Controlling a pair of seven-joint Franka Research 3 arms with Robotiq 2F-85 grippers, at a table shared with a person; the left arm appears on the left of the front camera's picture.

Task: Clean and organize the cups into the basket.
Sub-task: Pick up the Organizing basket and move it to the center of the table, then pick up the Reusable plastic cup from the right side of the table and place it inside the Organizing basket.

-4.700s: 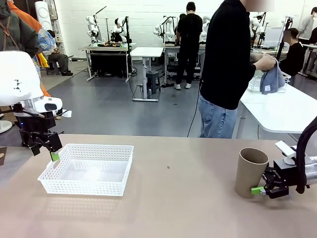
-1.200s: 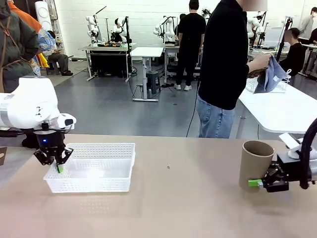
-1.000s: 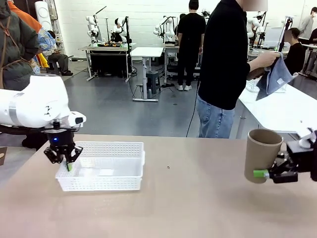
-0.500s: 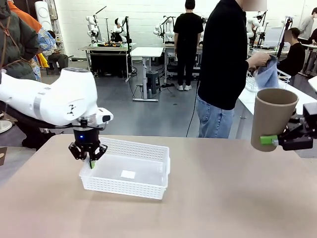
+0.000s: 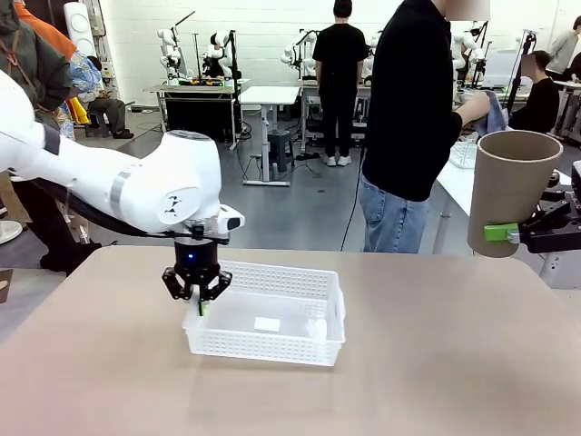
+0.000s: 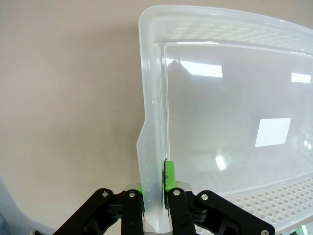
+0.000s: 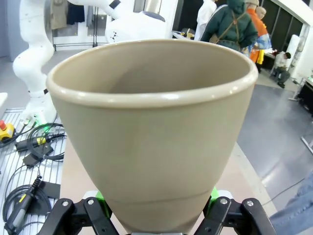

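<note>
The left arm reaches in from the left, over the tan worktop [image 5: 436,363], with its left pincer [image 5: 199,304] pointing straight down at the left end of the white basket [image 5: 263,345]. In the left wrist view the left pincer [image 6: 155,188] is pinched narrow on the basket [image 6: 146,98]. One green pad sits inside the end wall and the other outside, and the wall stands between them.

The basket sits on the worktop a little left of the middle, slightly skewed, with its lattice sides facing the near edge. A small pale rectangle shows on its floor. I cannot tell whether it is a label or glare, and no print can be read on it.

A person [image 5: 413,118] in a black top and jeans stands at the far side, right of the basket.

At the far right the right pincer [image 5: 508,234] grips a brown cup [image 5: 513,191] near its base. The cup is upright, mouth up, well above the worktop and well apart from the basket. In the right wrist view the right pincer [image 7: 156,215] has a finger on each side of the cup [image 7: 151,132], whose plain kraft wall carries no legible marking.
</note>
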